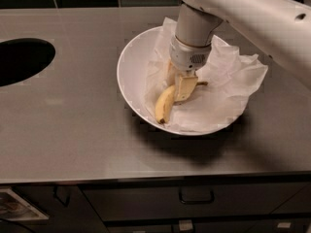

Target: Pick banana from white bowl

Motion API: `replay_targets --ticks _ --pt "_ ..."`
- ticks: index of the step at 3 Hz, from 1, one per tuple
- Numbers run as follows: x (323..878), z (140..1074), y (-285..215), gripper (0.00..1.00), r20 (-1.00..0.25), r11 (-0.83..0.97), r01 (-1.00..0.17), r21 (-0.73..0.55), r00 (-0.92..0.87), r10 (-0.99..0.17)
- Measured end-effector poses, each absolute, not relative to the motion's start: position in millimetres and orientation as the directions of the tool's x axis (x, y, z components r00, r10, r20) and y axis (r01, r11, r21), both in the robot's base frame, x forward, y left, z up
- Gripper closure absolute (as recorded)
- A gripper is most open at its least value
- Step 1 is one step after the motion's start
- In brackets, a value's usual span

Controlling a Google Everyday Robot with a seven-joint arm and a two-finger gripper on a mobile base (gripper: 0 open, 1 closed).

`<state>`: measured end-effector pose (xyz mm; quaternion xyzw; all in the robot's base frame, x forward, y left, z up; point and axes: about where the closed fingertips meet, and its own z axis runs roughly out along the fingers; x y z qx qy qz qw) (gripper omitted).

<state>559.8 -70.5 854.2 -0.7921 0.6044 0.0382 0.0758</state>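
The white bowl (130, 76) sits on the steel counter, lined with crumpled white paper (223, 89). The yellow banana (164, 106) lies inside on the paper, its dark tip toward the bowl's front rim and its brownish stem (201, 84) poking out to the right of the fingers. My gripper (179, 84) comes down from above into the bowl, its cream fingers (185, 87) closed on either side of the banana's upper half. The gripper hides the banana's middle.
A dark round opening (22, 59) is cut into the counter (73, 125) at the left. My white arm (252, 18) crosses the upper right above the bowl. The counter's front edge with drawer handles (197, 196) runs along the bottom.
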Motion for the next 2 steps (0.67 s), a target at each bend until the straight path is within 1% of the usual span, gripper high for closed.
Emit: replay_targets --ticks 1,2 --pt "560.1 860.8 -71.3 1.0 -0.152 -0.251 -0.963 -0.102 0.264 -0.952" --pt "556.7 874.8 -73.2 1.0 -0.154 -0.239 -0.958 -0.155 0.263 -0.952"
